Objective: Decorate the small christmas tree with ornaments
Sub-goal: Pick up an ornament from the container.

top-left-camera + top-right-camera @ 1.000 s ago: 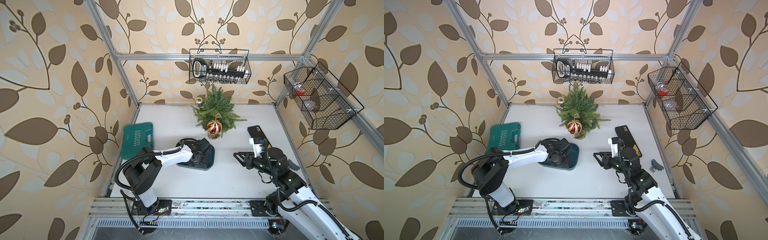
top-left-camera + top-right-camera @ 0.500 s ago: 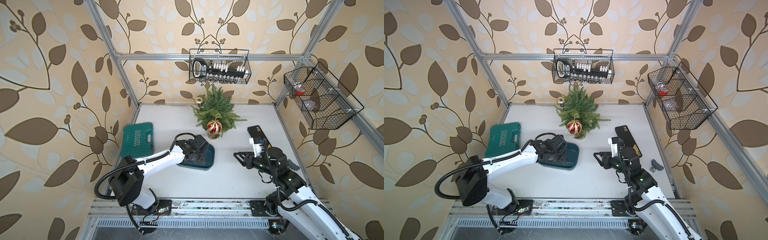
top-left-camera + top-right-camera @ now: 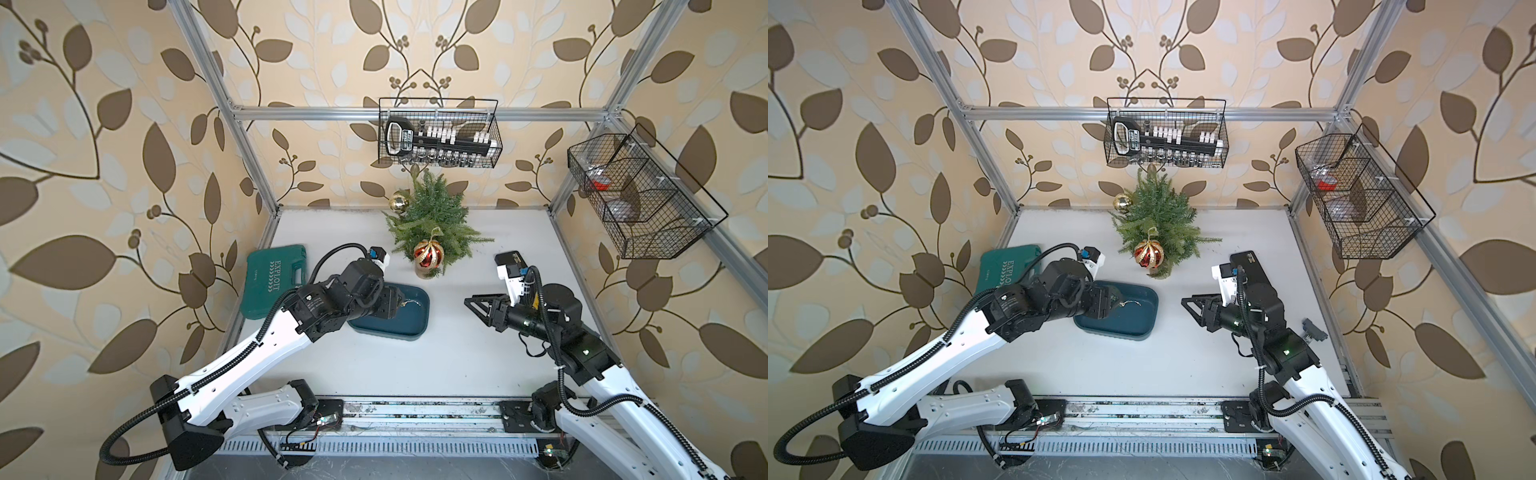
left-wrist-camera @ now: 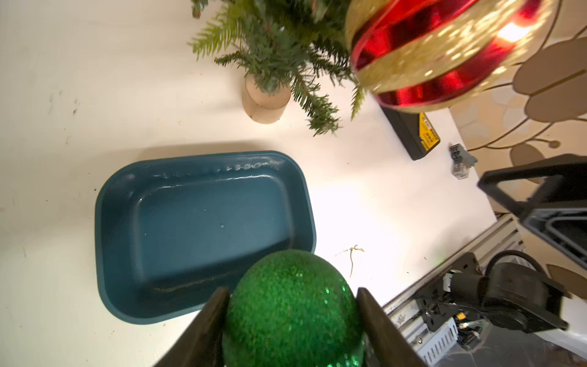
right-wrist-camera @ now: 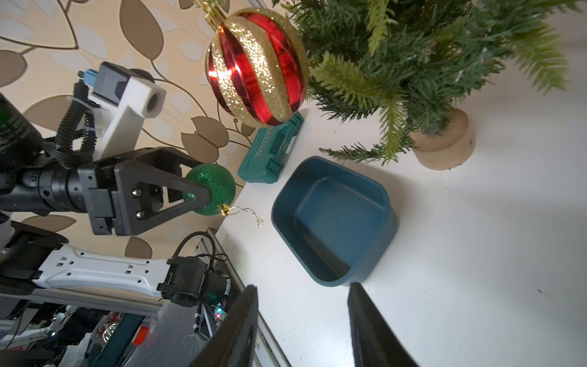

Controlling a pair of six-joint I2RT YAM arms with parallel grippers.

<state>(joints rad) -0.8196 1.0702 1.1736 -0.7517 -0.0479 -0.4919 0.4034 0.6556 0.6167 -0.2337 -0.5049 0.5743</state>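
The small christmas tree (image 3: 432, 216) (image 3: 1156, 216) stands at the back of the table on a tan base (image 5: 444, 143). A red-and-gold ornament (image 3: 429, 254) (image 3: 1149, 254) (image 5: 257, 66) hangs on its front, and a small gold ornament (image 3: 400, 203) (image 3: 1122, 203) sits at its left side. My left gripper (image 3: 1113, 301) (image 4: 292, 292) is shut on the green glitter ornament (image 4: 292, 311) (image 5: 211, 189) above the teal tray (image 3: 419, 328) (image 4: 104, 197). The ornament's thin gold loop (image 5: 244, 211) dangles free. My right gripper (image 3: 471, 303) (image 5: 301, 317) hovers open and empty to the right of the tray.
A green tool case (image 3: 274, 280) lies at the left edge. A black box with a yellow label (image 3: 511, 259) and a small grey clip (image 3: 1312, 330) lie on the right. Wire baskets hang on the back wall (image 3: 438, 133) and the right wall (image 3: 640, 191).
My left gripper has risen out of the tray with the green ornament, and its elbow has swung out to the left. The right arm has risen a little.
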